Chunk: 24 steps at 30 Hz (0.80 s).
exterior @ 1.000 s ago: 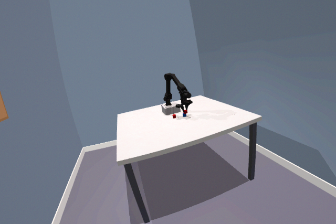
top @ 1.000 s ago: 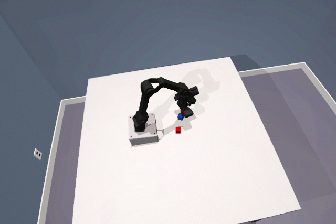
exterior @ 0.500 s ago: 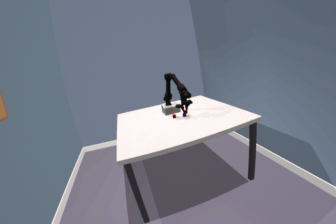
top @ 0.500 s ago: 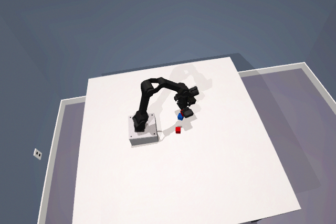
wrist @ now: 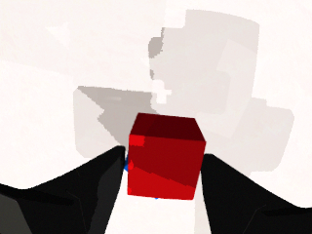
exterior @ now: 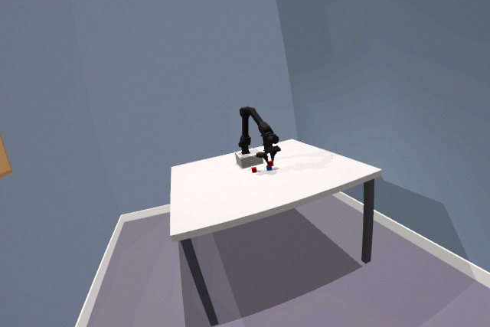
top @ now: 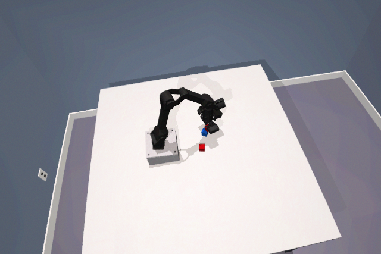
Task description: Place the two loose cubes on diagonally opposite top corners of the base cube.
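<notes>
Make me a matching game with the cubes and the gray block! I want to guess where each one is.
Things:
1. Higher red cube
2. Blue cube
3. Lower red cube
4. Gray block

Places:
a. Under the arm's foot
b. Alone on the table
c. Between the fingers of the hand
d. Right beneath a red cube

Pairs: 1-c, 2-d, 3-b, 4-a
</notes>
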Available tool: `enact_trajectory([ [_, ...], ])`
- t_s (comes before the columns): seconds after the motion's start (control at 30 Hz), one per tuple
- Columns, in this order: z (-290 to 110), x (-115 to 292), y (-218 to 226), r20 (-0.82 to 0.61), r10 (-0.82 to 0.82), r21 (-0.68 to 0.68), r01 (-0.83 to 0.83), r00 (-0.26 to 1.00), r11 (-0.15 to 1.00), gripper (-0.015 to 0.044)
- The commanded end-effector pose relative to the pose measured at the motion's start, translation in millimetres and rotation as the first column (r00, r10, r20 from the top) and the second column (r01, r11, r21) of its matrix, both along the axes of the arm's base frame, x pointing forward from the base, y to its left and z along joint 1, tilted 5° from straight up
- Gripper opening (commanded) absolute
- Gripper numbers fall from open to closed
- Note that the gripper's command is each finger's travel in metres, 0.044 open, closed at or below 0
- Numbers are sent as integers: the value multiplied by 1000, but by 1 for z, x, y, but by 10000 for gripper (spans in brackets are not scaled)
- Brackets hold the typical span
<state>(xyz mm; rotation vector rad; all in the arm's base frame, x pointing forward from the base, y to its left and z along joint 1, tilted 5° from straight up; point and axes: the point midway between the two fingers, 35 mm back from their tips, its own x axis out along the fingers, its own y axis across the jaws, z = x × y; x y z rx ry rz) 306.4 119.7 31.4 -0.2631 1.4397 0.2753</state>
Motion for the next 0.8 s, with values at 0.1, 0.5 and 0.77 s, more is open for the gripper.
enact_trajectory([
  [0.1,9,-1,0,0,0,0,0,1000,1000,205],
  [0.5,27,-3,-1,0,0,0,0,1000,1000,205],
  [0.77,28,-5,-4,-4,27,-1,-27,1000,1000,257],
])
